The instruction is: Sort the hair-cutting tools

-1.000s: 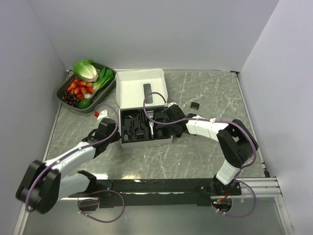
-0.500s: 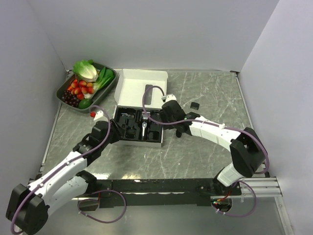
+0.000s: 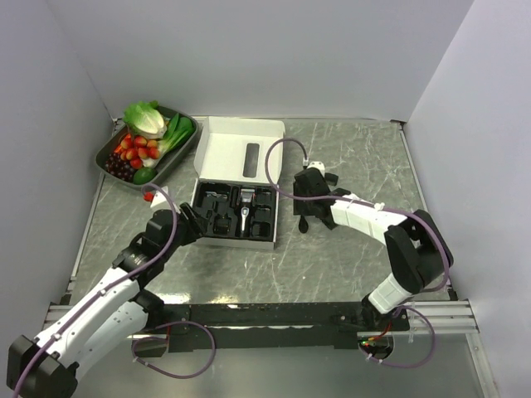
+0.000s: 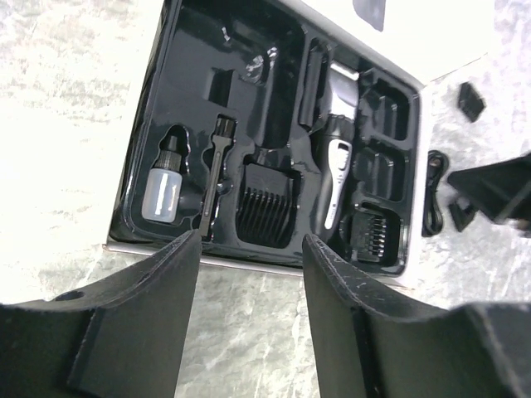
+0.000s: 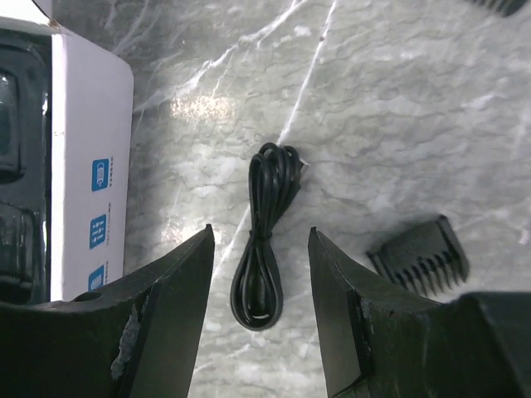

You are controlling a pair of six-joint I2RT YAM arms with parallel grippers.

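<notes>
Left gripper and right gripper have backed off the box, jaws apart.

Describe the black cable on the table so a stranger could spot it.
Start at the open white box in the middle of the marble table. On the bare stone just off its right side lies the cable, a thin black cord bundled into a long loop, unlike the short toothed comb guard beside it.
</notes>
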